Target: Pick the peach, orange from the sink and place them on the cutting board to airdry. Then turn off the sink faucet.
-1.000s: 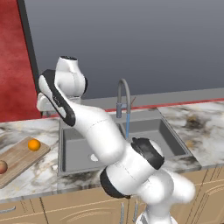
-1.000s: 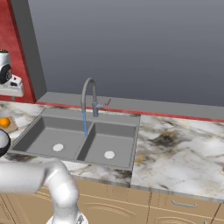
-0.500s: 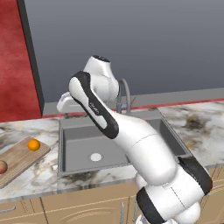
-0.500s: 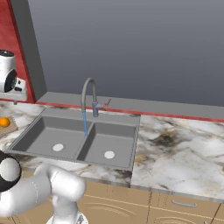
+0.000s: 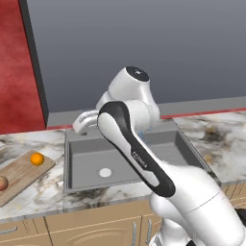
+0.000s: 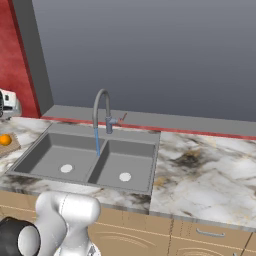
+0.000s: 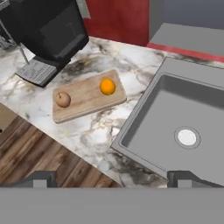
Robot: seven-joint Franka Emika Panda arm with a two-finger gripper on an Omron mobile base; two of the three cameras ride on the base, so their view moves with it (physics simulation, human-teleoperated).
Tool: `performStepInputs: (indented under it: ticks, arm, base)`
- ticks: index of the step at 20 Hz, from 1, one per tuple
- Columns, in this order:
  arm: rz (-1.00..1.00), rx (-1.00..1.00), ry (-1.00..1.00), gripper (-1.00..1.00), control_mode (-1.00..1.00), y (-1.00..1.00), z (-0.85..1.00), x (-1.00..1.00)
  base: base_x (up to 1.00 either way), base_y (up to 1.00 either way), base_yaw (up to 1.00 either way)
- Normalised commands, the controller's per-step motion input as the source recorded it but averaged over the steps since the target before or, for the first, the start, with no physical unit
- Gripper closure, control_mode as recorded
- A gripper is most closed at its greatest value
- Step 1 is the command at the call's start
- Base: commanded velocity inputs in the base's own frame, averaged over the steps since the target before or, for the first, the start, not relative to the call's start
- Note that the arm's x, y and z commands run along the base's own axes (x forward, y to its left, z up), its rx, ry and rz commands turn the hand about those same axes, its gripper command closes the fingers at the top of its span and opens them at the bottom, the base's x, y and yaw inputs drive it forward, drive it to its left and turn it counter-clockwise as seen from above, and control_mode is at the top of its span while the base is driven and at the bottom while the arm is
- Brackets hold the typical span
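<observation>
In the hand view, going left to right, a black coffee machine (image 7: pixel 46 33) stands at the far left of the marble table (image 7: pixel 94 131), and just beside it lies the cutting board (image 7: pixel 87 97), its long axis running from the machine toward the sink and its grain stripes along that same line. The peach (image 7: pixel 62 99) sits on the board near the end closest to the machine, and the orange (image 7: pixel 107 86) sits on the board near the end closest to the sink, the two well apart from each other. Further right is the sink (image 7: pixel 144 118), with a round white drain (image 7: pixel 187 137) in the basin nearest the board. The end effector (image 7: pixel 111 179) shows two grey fingertips (image 7: pixel 40 179) spread wide apart at the bottom, with nothing between them. In the right base view, the sink faucet (image 6: pixel 101 107) rises behind the divider between the two basins, its arched spout curving forward over the left basin and a thin blue stream of water (image 6: pixel 97 141) falling from it, while its small side lever (image 6: pixel 120 119) points to the right.
</observation>
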Motion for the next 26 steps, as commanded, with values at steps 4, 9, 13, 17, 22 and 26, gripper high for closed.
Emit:
performStepInputs:
  ticks: [4,9,13,17,22,26]
  arm:
    - [0.03,0.00,-0.18,-1.00,-1.00,-0.41,0.52,-0.72]
    - [0.06,0.01,-0.15,-1.00,-1.00,-0.43,0.41,-0.70]
    - [0.07,0.02,-0.16,-1.00,-1.00,-0.43,0.36,-0.68]
    - [0.06,0.04,-0.12,-1.00,-1.00,-0.49,0.35,-0.65]
    - [0.05,0.09,-0.02,-1.00,-1.00,-0.67,0.30,-0.63]
    - [0.07,0.10,0.00,-1.00,-1.00,-0.79,0.26,-0.57]
  base:
    - [0.00,0.00,0.00]
    - [0.00,0.00,0.00]
    - [0.00,0.00,0.00]
    - [0.00,0.00,0.00]
    - [0.00,0.00,0.00]
    - [0.00,0.00,0.00]
